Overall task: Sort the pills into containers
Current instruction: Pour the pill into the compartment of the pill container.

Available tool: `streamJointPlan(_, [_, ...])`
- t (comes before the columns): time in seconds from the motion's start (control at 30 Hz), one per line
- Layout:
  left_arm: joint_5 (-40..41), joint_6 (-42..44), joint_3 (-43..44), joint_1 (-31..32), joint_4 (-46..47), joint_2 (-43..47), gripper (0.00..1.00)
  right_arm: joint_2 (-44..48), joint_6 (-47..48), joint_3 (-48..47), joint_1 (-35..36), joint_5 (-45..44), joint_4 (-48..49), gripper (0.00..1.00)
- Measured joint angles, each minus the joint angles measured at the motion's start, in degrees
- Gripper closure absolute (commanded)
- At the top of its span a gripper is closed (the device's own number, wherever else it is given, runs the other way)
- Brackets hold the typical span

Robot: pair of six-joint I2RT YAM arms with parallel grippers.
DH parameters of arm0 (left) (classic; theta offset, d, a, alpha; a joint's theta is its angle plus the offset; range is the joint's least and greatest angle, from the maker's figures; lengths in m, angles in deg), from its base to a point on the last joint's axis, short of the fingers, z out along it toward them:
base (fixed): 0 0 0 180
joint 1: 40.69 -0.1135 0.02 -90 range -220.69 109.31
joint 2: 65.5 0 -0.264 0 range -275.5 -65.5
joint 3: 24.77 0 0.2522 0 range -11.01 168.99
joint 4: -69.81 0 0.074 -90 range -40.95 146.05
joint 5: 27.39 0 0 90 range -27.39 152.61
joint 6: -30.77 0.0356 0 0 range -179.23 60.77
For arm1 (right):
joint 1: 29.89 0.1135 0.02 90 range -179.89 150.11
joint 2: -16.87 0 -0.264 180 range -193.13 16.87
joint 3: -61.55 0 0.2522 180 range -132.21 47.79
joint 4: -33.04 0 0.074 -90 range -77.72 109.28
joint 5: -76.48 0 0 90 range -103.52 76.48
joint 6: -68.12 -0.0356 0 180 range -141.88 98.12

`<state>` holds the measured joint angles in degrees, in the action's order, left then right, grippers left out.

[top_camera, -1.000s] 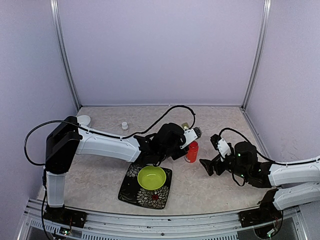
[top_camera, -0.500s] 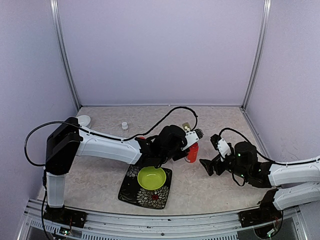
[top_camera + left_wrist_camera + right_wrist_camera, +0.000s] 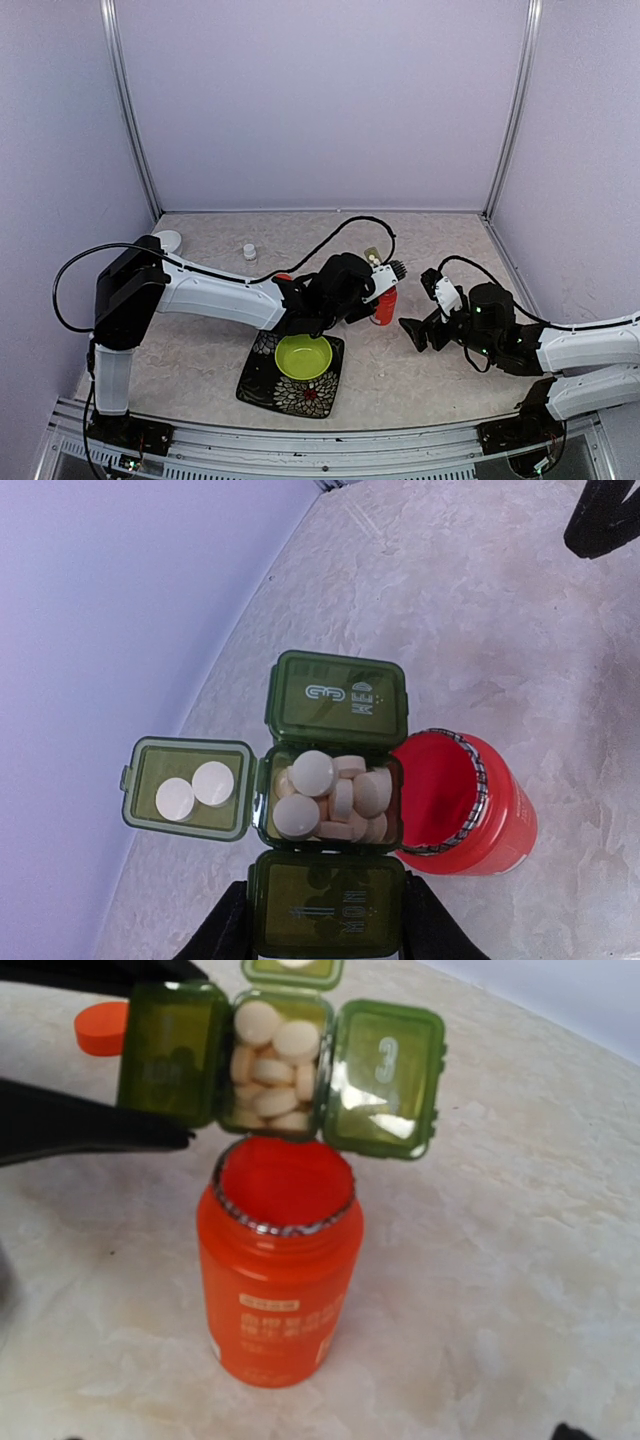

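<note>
Left tool [image 3: 325, 925], clamped on the dark green three-compartment plastic pillbox [image 3: 336, 700], should hold it level beside the open orange plastic bottle [image 3: 470, 805]; right tool [image 3: 413, 333] gapes wide, empty.

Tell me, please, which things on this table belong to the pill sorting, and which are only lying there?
Part of the job: dark green plastic three-compartment pillbox, held in the left claw; round white pills in its open middle compartment; open orange plastic bottle.
Only lying there: lime-green bowl on a black flowered square plate; small white capped item at the back.
</note>
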<state>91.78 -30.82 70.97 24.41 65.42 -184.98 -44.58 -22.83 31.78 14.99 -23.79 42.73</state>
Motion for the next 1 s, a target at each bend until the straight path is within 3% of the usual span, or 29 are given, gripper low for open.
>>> streamJointPlan(1.0, [4.4,5.3,-1.3,0.7,4.9,-1.0,0.70,0.0,0.0,0.0,0.0,0.2,0.0,0.00])
